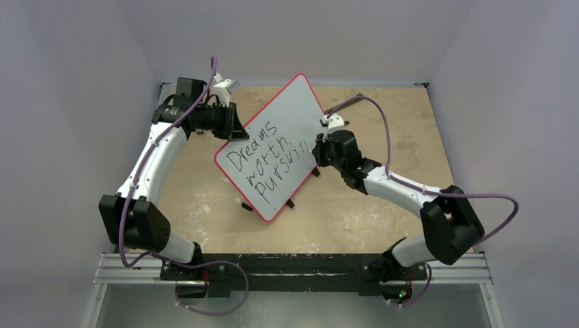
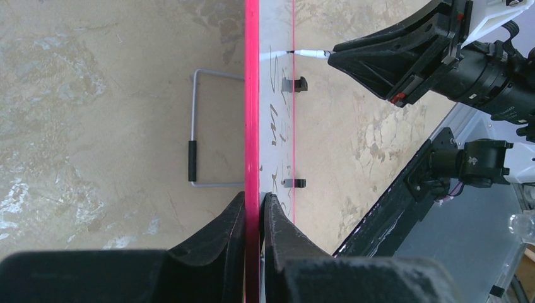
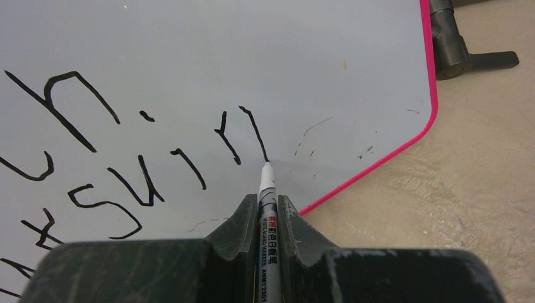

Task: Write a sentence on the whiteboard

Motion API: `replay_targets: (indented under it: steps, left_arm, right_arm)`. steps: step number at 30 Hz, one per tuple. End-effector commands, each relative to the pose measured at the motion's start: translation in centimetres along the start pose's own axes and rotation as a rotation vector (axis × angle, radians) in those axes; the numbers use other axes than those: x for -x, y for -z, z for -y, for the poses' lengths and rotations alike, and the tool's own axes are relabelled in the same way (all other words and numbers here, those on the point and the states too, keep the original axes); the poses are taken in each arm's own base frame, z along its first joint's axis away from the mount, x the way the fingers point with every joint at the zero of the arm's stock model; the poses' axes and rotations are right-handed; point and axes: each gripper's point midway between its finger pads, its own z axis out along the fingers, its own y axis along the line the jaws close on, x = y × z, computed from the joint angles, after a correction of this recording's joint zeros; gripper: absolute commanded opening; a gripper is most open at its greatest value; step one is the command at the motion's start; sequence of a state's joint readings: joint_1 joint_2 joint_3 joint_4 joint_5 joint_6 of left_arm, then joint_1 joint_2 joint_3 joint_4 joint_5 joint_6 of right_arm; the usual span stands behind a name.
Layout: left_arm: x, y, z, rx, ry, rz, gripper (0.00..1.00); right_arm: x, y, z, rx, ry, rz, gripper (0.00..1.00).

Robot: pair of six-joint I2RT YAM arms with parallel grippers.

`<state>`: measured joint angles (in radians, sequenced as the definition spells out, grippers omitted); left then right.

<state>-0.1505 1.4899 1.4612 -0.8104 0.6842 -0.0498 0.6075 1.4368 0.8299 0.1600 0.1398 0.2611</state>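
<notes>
Tabletop [image 1: 382,205] of mottled tan carries the whiteboard [image 1: 290,113], which stands tilted near the middle and is turned cornerwise between the two arms. Pale walls [image 1: 82,61] close in three sides. Small black clips [image 1: 290,203] sit along the board's lower edge. The sentence [image 1: 266,160] fills the lower half of the white face in three slanted black lines; we read "Dreams", "worth" and then "pursuin".

From above, the board hides whatever is behind it. The left wrist view looks along the red rim edge-on and shows a wire stand [image 2: 193,126] with a black sleeve on the back side, its two ends running to the rim. The same view shows the far arm reaching in over the written face. The right wrist view alone gives the strokes up close: the marker [image 3: 267,189] has its tip on the board at the foot of the last stroke, near a rounded corner of the rim, with a few faint ticks just beside it.

We see the left tool [image 2: 253,202] closed on the whiteboard's upper left edge, one finger on each side of the rim. The right tool [image 3: 268,205] is clamped on the marker, whose labelled white barrel runs between its fingers.
</notes>
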Motion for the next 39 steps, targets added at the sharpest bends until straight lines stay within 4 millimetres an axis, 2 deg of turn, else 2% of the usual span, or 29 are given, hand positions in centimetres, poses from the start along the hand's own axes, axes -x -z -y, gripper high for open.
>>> replay_targets:
  steps: [1, 9, 15, 23, 29, 39]
  left_arm:
    - [2.2, 1.2, 1.4, -0.017, -0.099, 0.075, 0.0]
    - [2.2, 1.3, 1.4, -0.015, -0.101, 0.075, 0.0]
    - [2.1, 1.3, 1.5, -0.012, -0.103, 0.075, 0.0]
    - [2.1, 1.3, 1.4, -0.007, -0.105, 0.072, 0.0]
    - [2.0, 1.2, 1.4, -0.008, -0.104, 0.068, 0.0]
    - [2.0, 1.2, 1.5, -0.009, -0.108, 0.068, 0.0]
  right_arm:
    - [1.4, 0.4, -0.4, 0.011, -0.014, 0.038, 0.0]
    - [5.7, 1.7, -0.1, -0.011, -0.013, 0.146, 0.0]
    - [7.7, 1.2, 2.0, -0.042, -0.046, 0.17, 0.0]
    - [8.3, -0.5, 3.3, -0.045, -0.076, 0.163, 0.0]
    - [8.8, -1.4, 3.0, -0.027, -0.077, 0.165, 0.0]
    - [8.5, -2.1, 2.1, 0.023, -0.074, 0.153, 0.0]
